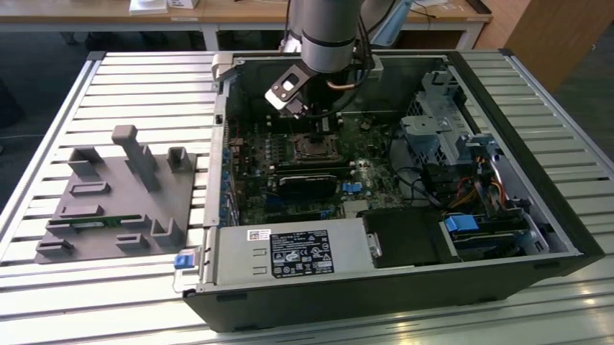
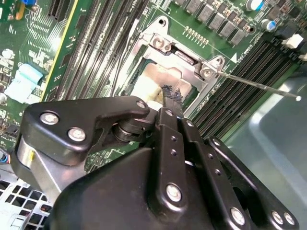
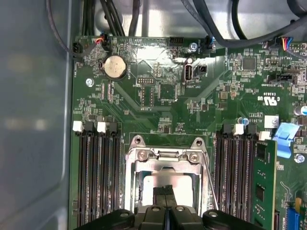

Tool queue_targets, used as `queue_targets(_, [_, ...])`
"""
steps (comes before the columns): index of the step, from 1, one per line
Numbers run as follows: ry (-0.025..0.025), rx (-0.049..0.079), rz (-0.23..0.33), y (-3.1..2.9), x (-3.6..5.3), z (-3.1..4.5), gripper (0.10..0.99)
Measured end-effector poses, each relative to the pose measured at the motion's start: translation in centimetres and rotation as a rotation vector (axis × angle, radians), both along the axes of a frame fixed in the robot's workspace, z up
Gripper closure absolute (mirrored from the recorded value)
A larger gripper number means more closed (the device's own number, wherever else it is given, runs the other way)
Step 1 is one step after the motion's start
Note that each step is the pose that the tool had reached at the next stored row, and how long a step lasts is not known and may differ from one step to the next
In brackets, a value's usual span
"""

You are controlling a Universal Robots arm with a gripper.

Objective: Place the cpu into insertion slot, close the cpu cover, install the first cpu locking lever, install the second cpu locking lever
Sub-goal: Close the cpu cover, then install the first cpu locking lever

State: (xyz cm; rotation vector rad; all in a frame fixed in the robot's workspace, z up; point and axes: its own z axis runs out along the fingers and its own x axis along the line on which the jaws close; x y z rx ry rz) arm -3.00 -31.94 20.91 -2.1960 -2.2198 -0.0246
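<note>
This looks to me like a robotics lab or test workshop rather than a home. I work at a bench (image 1: 144,79) of pale metal slats. On it a desktop computer case (image 1: 537,237) lies on its side with the panel off, its green motherboard (image 3: 158,100), cables (image 3: 211,24) and power supply (image 1: 287,255) laid bare. Beside the case sits a grey moulded fixture (image 1: 125,194) with posts and pockets. My arm (image 1: 331,32) reaches down into the case, with my gripper (image 3: 165,190) over the board. Behind the bench stand plain wooden desks (image 1: 240,13) with papers (image 1: 163,6) on them.
</note>
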Motion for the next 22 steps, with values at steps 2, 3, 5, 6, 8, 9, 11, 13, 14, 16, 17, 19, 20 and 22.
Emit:
queue_targets(2, [0.0001,0.0,0.0,0.0,0.05,0.0,0.98])
queue_targets(3, [0.0001,0.0,0.0,0.0,0.05,0.0,0.98])
queue_targets(5, [0.0002,0.0,0.0,0.0,0.06,0.11,0.98])
queue_targets(6, [0.0001,0.0,0.0,0.0,0.06,0.18,0.98])
queue_targets(8, [0.0,0.0,0.0,0.0,0.06,0.28,0.98])
queue_targets(9, [0.0,0.0,0.0,0.0,0.06,0.32,0.98])
queue_targets(11, [0.0,0.0,0.0,0.0,0.06,0.39,0.98])
queue_targets(13, [0.0001,0.0,0.0,0.0,0.06,0.49,0.98])
queue_targets(14, [0.0,0.0,0.0,0.0,0.06,0.55,0.98])
queue_targets(16, [0.0001,0.0,0.0,0.0,0.06,0.73,0.98])
queue_targets(17, [0.0001,0.0,0.0,0.0,0.06,0.85,0.98])
queue_targets(19, [0.0001,0.0,0.0,0.0,0.06,1.1,0.98])
queue_targets(20, [0.0,0.0,0.0,0.01,0.06,1.26,0.98])
queue_targets(22, [0.0001,0.0,0.0,0.0,0.06,1.72,0.98])
